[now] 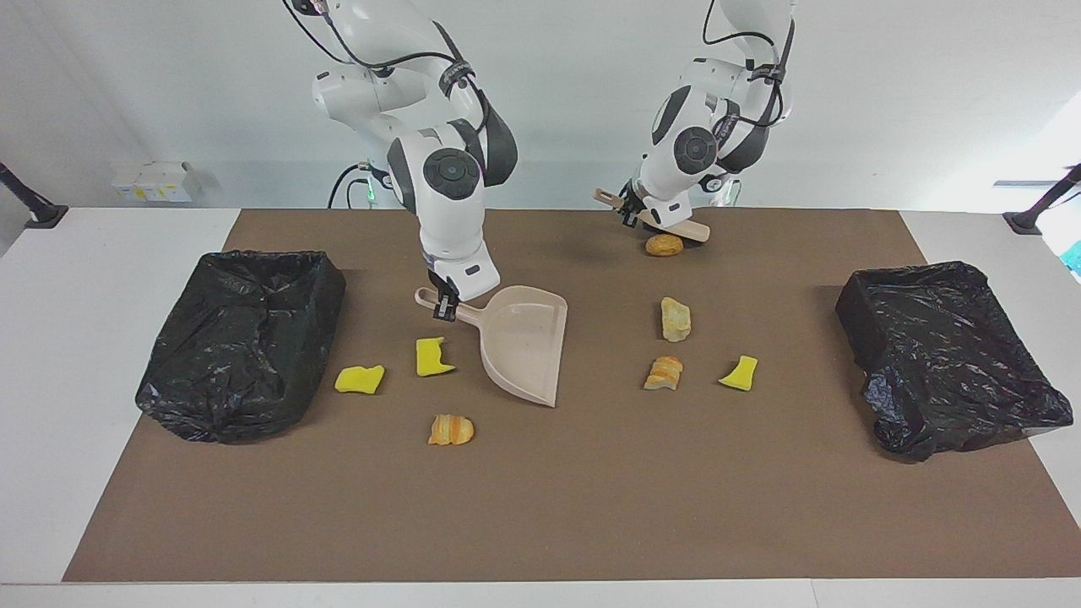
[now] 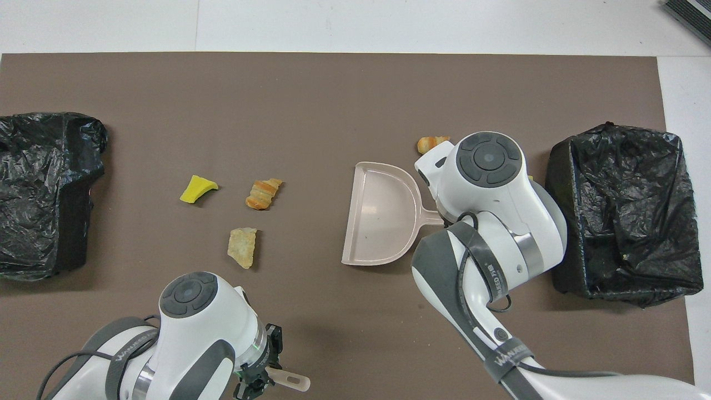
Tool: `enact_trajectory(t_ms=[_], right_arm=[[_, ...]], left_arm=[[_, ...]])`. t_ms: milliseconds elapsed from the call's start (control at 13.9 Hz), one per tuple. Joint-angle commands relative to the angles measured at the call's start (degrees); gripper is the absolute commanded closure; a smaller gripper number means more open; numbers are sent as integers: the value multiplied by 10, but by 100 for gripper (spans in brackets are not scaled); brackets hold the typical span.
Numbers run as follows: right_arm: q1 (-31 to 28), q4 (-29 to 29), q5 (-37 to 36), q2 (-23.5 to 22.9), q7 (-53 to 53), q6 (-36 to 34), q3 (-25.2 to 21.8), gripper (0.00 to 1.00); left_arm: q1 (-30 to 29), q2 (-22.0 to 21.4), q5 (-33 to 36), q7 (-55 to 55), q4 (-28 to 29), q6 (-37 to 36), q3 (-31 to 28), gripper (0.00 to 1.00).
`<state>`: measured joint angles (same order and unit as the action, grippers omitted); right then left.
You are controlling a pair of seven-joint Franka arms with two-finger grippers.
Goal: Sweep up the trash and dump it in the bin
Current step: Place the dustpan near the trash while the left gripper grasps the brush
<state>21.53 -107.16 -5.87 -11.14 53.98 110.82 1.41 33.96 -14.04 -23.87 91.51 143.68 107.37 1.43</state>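
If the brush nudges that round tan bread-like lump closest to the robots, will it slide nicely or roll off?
The round tan bread-like lump looks plump and rounded, so it would probably roll or wobble rather than slide straight. It seems small and light, so a gentle push from the beige brush should move it. The brown mat looks matte, which may slow it.

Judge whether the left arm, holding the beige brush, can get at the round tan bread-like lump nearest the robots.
Probably yes: the left gripper holds the beige brush right over that round tan lump, nothing between.
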Motion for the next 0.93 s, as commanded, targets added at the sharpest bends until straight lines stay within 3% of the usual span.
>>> enact_trajectory(t_ms=[0, 503, 863], right_arm=[[-3, -30, -7, 17, 22, 28, 6, 100], [2, -38, -7, 16, 39, 50, 7, 100], [4, -63, -5, 17, 49, 84, 7, 100]], left_arm=[[1, 10, -8, -43, 6, 62, -6, 100], [-36, 64, 0, -165, -43, 138, -8, 100], [-42, 124, 3, -199, -131, 156, -8, 100]])
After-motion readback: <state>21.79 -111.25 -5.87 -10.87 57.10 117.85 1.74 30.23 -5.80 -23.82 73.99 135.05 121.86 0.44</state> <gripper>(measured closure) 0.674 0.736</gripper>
